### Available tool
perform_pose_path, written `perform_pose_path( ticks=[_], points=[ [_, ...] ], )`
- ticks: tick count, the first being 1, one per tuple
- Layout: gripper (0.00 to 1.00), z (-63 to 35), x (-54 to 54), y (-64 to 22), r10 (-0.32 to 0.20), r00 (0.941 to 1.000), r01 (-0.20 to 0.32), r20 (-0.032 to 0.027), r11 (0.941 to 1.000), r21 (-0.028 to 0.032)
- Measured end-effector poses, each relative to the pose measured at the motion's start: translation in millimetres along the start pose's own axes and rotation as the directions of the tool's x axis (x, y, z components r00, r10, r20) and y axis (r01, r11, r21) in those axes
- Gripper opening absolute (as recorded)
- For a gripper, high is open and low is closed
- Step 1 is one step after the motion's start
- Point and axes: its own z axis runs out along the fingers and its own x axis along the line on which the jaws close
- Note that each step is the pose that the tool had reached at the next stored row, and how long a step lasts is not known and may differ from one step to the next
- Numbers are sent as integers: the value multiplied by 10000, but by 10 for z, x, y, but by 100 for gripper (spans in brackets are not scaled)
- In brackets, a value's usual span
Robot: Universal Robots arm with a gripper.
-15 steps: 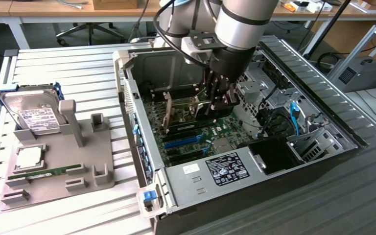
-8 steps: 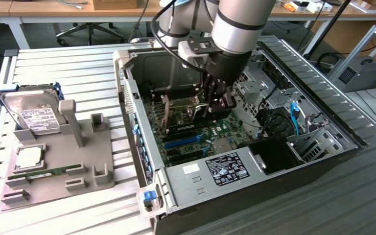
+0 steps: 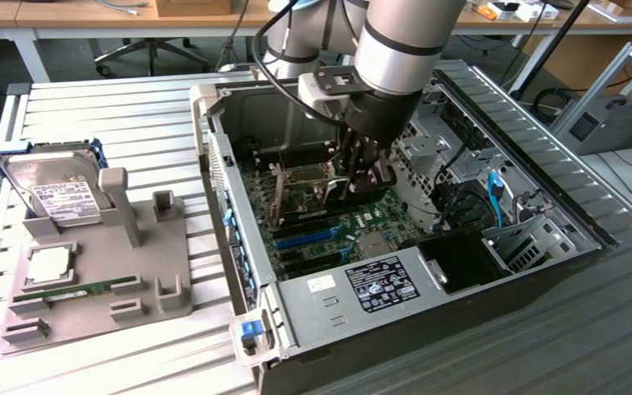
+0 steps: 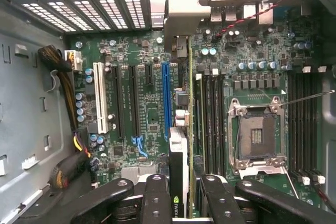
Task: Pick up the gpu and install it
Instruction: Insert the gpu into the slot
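gpu (image 4: 181,156), thin green-and-black circuit card with silver metal bracket | clamped edge-on by black two-fingered gripper (image 4: 181,195), closed upon it | held upright over green motherboard (image 4: 131,145), beside long blue slot (image 4: 167,95), presumably for alignment

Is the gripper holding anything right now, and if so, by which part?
Yes. The gripper holds the gpu edge-on between its fingers. It clamps the card's flat faces near the end away from the silver bracket, above the motherboard.

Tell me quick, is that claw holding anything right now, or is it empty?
The gripper: closed, holding the gpu on edge.
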Motion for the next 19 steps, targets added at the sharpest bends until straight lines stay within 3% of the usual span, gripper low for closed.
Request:
perform_pose_path(
  ticks=[19],
  points=[
    [27, 150, 61, 60, -106, 9998, 105, 166, 9999, 80]
  ],
)
